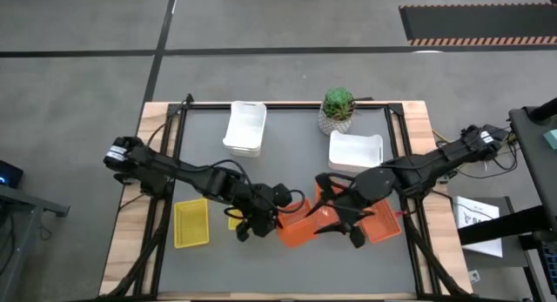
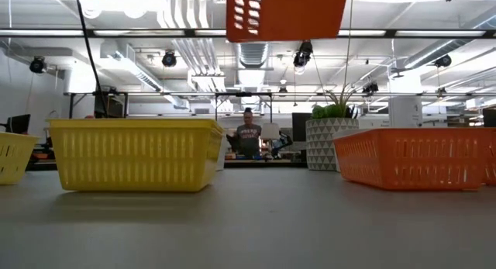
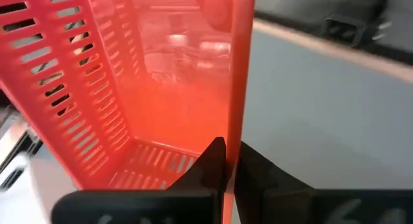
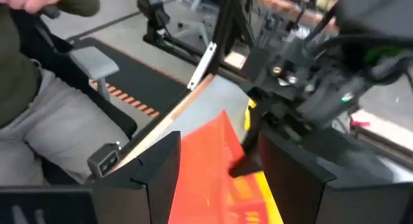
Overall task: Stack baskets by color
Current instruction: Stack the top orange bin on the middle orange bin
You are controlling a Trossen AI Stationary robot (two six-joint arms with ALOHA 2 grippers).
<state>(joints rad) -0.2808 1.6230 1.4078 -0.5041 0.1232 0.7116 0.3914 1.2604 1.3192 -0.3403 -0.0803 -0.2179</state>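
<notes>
My left gripper (image 1: 264,213) is shut on an orange basket (image 1: 300,228), which hangs high above the table in the low view (image 2: 287,13). My right gripper (image 1: 338,211) stands open just right of that basket, above a second orange basket (image 2: 415,156) that rests by its bottom on the table. In the right wrist view its fingers (image 4: 161,166) are part open with an orange basket showing between them. Two yellow baskets (image 1: 191,222) (image 1: 235,220) sit at the near left. Two white baskets (image 1: 245,128) (image 1: 355,151) sit at the far side. My left gripper pinches one wall of the orange basket at its rim (image 3: 233,130), one finger inside (image 3: 210,162) and one outside the basket. The fingers come from the table's left, slanting down. The basket is lifted clear of the table.
A green plant in a white patterned pot (image 1: 338,109) stands at the far edge between the white baskets. A person sits beyond the table's near side in the right wrist view (image 4: 45,101). Bare grey mat (image 1: 287,176) lies in the middle of the table.
</notes>
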